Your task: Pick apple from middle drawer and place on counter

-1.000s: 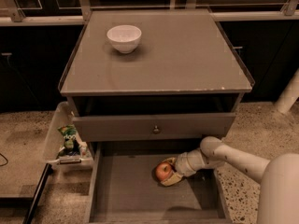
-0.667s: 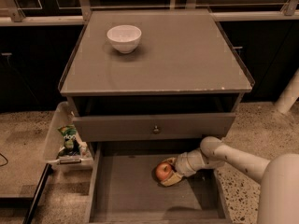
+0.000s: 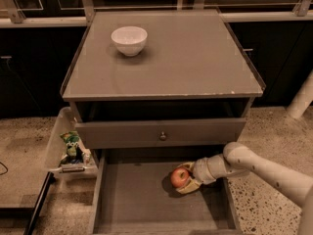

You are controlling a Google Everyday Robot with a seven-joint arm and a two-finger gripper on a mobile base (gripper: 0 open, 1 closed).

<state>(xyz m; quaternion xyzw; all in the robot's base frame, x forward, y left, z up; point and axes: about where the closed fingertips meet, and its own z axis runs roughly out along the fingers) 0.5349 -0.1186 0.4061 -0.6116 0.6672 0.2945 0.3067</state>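
Red apple (image 3: 179, 176) clasped in claw (image 3: 184, 178), middle drawer (image 3: 139, 202) right side.

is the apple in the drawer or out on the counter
In: the apple rests on the middle drawer floor, gripper at it, not on the counter.

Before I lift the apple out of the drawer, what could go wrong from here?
The hand is in the middle drawer, its fingers closed either side of the apple.
1. The knobbed drawer front hangs just above, so a straight lift may hit it. Pull outward first.
2. The round apple could slip and roll across the drawer floor.
3. On the counter, set it down away from the white bowl.
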